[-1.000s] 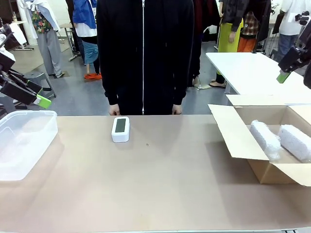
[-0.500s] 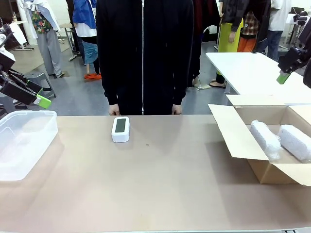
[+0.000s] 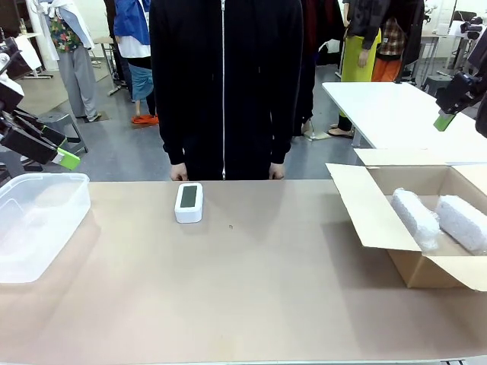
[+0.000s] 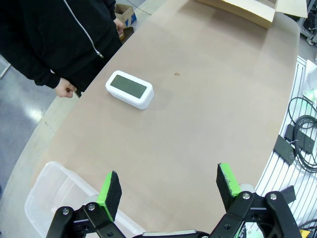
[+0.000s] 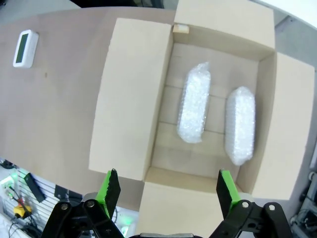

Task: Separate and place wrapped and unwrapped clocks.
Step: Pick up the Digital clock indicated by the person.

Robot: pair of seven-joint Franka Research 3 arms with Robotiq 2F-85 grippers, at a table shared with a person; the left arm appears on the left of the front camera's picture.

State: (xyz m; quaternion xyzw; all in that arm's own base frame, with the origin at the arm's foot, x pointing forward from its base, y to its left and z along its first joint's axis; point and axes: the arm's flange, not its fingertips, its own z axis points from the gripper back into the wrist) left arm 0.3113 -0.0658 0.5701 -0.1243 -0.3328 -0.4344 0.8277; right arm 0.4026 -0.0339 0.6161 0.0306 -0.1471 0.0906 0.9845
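Clock [image 3: 189, 202], white rounded-rectangle case, dark screen

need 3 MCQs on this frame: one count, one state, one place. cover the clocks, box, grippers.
1. How many bubble-wrap bundles lie in the cardboard box?
A. one
B. two
C. three

2. The left gripper and right gripper are:
A. open and empty
B. each shut on a bundle
C. shut and empty

3. The bare clock lies:
A. in the box
B. on the table near the person
C. between the left gripper's fingers

Key:
1 B: two bundles lie side by side in the box.
2 A: in each wrist view the jaws stand wide apart with nothing between them.
3 B: it lies flat on the table, in front of the person.
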